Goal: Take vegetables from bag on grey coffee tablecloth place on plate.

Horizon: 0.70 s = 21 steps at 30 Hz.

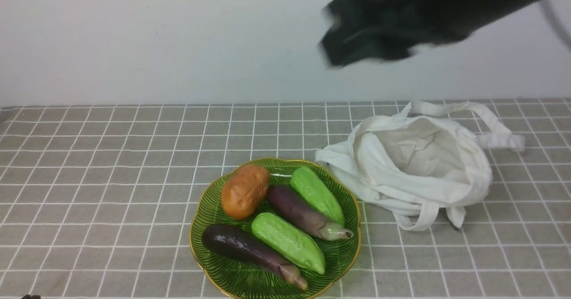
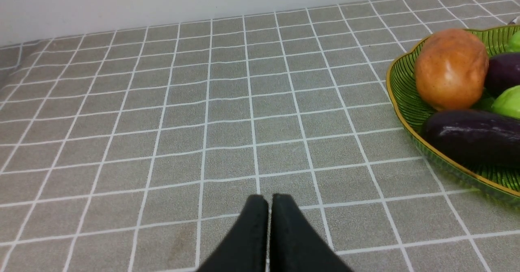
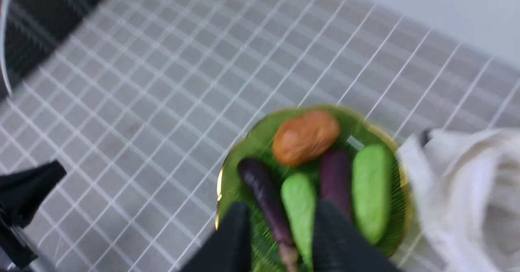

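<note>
- The slender purple eggplant (image 1: 298, 209) lies on the plate (image 1: 201, 221), wedged between the two green gourds (image 1: 287, 241). Its pale stem end points toward the plate's rim on the bag side.
- The bag (image 1: 424, 165) slumps just beside the plate on its right. Its mouth is open and no vegetable shows inside, so the task looks close to done.
- The right gripper (image 3: 280, 239) hangs high above the plate with its fingers apart and nothing between them.
- The left gripper (image 2: 268, 207) sits low over the grey coffee tablecloth (image 1: 111, 178), off the plate's left side, with its fingers pressed together and empty.
- Risk: the plate is crowded, since an orange vegetable (image 1: 245, 191) and a darker eggplant (image 1: 245, 245) share it too. Any knock from a descending arm could roll the outer pieces over the low rim.
- Risk: a fold of the bag lies against the plate's right rim. Tugging the bag or snagging a strap could drag or tip the plate.
- Only the right wrist view shows the right fingers spread. The front view gives that gripper as a dark blur.
- Only the front view shows the whole bag and its straps.
- Both wrist views show the left fingers. The left one catches just the plate's left rim, the orange vegetable and parts of both eggplants and both gourds.
</note>
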{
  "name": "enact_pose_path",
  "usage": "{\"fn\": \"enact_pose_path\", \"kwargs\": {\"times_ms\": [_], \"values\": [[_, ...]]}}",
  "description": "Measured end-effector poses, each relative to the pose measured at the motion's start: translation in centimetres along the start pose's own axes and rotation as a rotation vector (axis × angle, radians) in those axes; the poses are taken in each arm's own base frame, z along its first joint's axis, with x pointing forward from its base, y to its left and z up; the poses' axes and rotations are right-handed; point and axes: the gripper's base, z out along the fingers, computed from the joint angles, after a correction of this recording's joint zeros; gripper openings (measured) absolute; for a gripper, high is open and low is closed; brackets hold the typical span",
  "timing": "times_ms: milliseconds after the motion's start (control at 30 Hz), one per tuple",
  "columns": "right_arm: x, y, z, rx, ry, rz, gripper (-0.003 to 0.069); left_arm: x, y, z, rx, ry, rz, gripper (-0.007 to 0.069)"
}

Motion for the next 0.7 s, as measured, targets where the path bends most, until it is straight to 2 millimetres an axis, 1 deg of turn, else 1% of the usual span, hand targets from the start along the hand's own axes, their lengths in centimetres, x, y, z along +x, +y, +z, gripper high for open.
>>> {"fn": "enact_pose_path", "kwargs": {"times_ms": [33,100,133,167,200,233,300,333,367,400,433,467,500,600,633,667,700], "values": [[0.3,-0.3,-3.0,0.025,-0.068,-0.011,0.0078,0.0,0.0,0.0,0.0,0.0,0.0,-0.0005],[0.7,-0.8,-6.0,0.055,-0.141,-0.016,0.002,0.0,0.0,0.0,0.0,0.0,0.0,-0.0005],[0.9,-0.9,-6.7,0.064,-0.157,-0.017,0.0016,0.0,0.0,0.0,0.0,0.0,0.0,-0.0005],[1.7,-1.4,-9.2,0.093,-0.213,-0.02,-0.0001,0.0,0.0,0.0,0.0,0.0,0.0,-0.0005],[2.6,-1.7,-10.7,0.115,-0.244,-0.02,-0.0007,0.0,0.0,0.0,0.0,0.0,0.0,-0.0005],[3.9,-2.3,-12.3,0.141,-0.272,-0.012,-0.0012,0.0,0.0,0.0,0.0,0.0,0.0,-0.0005],[5.7,-2.9,-13.6,0.174,-0.302,-0.006,-0.0013,0.0,0.0,0.0,0.0,0.0,0.0,-0.0005],[7.0,-3.3,-14.4,0.19,-0.333,-0.004,-0.0014,0.0,0.0,0.0,0.0,0.0,0.0,-0.0005],[9.7,-4.0,-15.3,0.205,-0.386,-0.007,-0.0015,0.0,0.0,0.0,0.0,0.0,0.0,-0.0005],[10.6,-4.2,-15.0,0.205,-0.405,-0.014,-0.0015,0.0,0.0,0.0,0.0,0.0,0.0,-0.0005],[11.1,-4.3,-15.5,0.201,-0.424,-0.012,-0.0015,0.0,0.0,0.0,0.0,0.0,0.0,-0.0005],[12.3,-4.6,-15.0,0.203,-0.423,-0.018,-0.0015,0.0,0.0,0.0,0.0,0.0,0.0,-0.0005],[15.5,-5.1,-15.0,0.184,-0.48,-0.031,-0.0015,0.0,0.0,0.0,0.0,0.0,0.0,-0.0005],[19.5,-5.7,-13.7,0.162,-0.532,-0.051,-0.0015,0.0,0.0,0.0,0.0,0.0,0.0,-0.0005],[21.3,-6.0,-13.0,0.148,-0.567,-0.062,-0.0015,0.0,0.0,0.0,0.0,0.0,0.0,-0.0005],[21.7,-6.0,-12.8,0.148,-0.564,-0.062,-0.0015,0.0,0.0,0.0,0.0,0.0,0.0,-0.0005],[23.3,-6.2,-12.2,0.12,-0.626,-0.07,-0.0015,0.0,0.0,0.0,0.0,0.0,0.0,-0.0005]]}}
